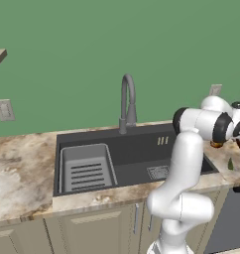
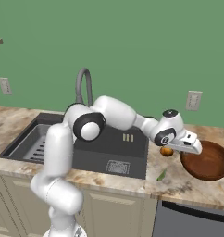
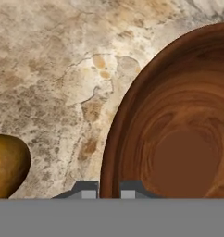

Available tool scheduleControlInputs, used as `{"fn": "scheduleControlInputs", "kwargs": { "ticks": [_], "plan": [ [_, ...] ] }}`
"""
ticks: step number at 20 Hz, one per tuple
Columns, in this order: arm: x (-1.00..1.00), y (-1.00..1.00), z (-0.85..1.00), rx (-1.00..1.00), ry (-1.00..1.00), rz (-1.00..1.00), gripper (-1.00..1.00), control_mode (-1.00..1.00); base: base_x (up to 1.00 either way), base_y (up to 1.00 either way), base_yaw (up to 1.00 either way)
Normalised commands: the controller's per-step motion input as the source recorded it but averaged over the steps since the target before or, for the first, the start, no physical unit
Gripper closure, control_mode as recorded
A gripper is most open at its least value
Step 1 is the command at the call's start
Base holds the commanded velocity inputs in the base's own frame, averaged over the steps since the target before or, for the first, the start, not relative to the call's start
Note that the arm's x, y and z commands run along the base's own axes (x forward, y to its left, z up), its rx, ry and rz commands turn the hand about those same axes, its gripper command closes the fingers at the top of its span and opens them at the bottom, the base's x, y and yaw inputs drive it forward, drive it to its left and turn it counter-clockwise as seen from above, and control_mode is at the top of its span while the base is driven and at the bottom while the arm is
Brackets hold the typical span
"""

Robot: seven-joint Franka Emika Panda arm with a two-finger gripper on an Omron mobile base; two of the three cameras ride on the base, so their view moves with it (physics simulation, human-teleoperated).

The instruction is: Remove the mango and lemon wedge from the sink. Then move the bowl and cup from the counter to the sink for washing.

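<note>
Jaws [image 3: 108,193] narrowly parted astride bowl [image 3: 178,129] rim, not clenched, mango [image 3: 7,164] beside on counter [image 3: 53,69]

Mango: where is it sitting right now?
The mango is out of the sink, on the counter to its right in the right base view, beside the bowl rim, just under the gripper.

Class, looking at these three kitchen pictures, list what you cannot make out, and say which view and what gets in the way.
- Tool: hand view shows fingertips straddling the bowl rim; contact unclear.
- Mango: cut by hand view's left edge.
- Lemon wedge: too small in right base view.
- Sink: right part behind the arm, left base view.
</note>
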Motion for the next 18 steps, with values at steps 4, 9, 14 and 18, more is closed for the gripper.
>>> {"fn": "scheduleControlInputs", "kwargs": {
  "ticks": [4, 9, 14, 18],
  "plan": [
    [0.0, 0.0, 0.09, 0.0, 0.0, 0.03, 1.0, -1.0, 0.0, 0.0, 0.0],
    [0.0, 0.01, 0.29, -0.03, 0.0, 0.07, 1.0, -1.0, 0.0, 0.0, 0.0],
    [-0.02, 0.05, 0.4, -0.1, 0.0, 0.09, 1.0, -1.0, 0.0, 0.0, 0.0],
    [-0.03, 0.1, 0.44, -0.14, 0.0, 0.09, 1.0, -1.0, 0.0, 0.0, 0.0]
  ]
}}
